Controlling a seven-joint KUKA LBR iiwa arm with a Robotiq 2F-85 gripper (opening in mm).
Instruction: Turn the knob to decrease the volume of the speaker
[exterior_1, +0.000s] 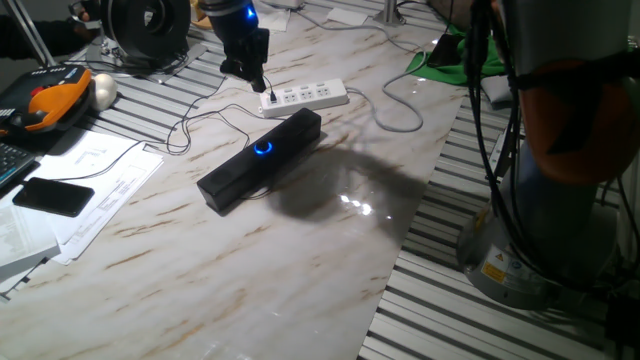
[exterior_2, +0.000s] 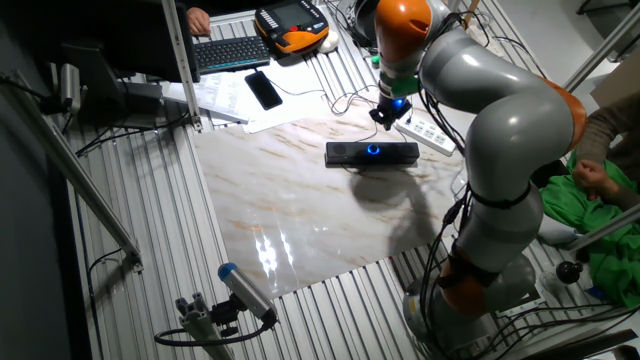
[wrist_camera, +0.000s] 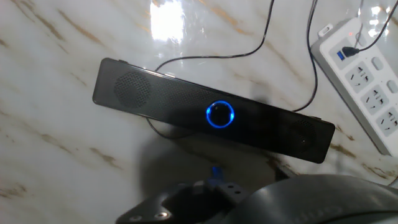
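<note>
The speaker (exterior_1: 262, 160) is a long black bar lying diagonally on the marble board. It also shows in the other fixed view (exterior_2: 372, 153) and across the hand view (wrist_camera: 155, 99). The knob (exterior_1: 263, 148) glows blue at mid-length on its top, in the other fixed view (exterior_2: 373, 151) and in the hand view (wrist_camera: 220, 115). My gripper (exterior_1: 258, 84) hangs above the table behind the speaker, clear of the knob, near the power strip; it also shows in the other fixed view (exterior_2: 381, 122). Its fingers are too dark and small to show whether they are open. A thin black cable (wrist_camera: 249, 50) runs from the speaker.
A white power strip (exterior_1: 305, 97) lies just behind the speaker, at the right in the hand view (wrist_camera: 367, 87). Papers (exterior_1: 95, 190), a black phone (exterior_1: 52, 197) and an orange pendant (exterior_1: 50, 105) lie at the left. The arm's base (exterior_1: 540, 230) stands at the right.
</note>
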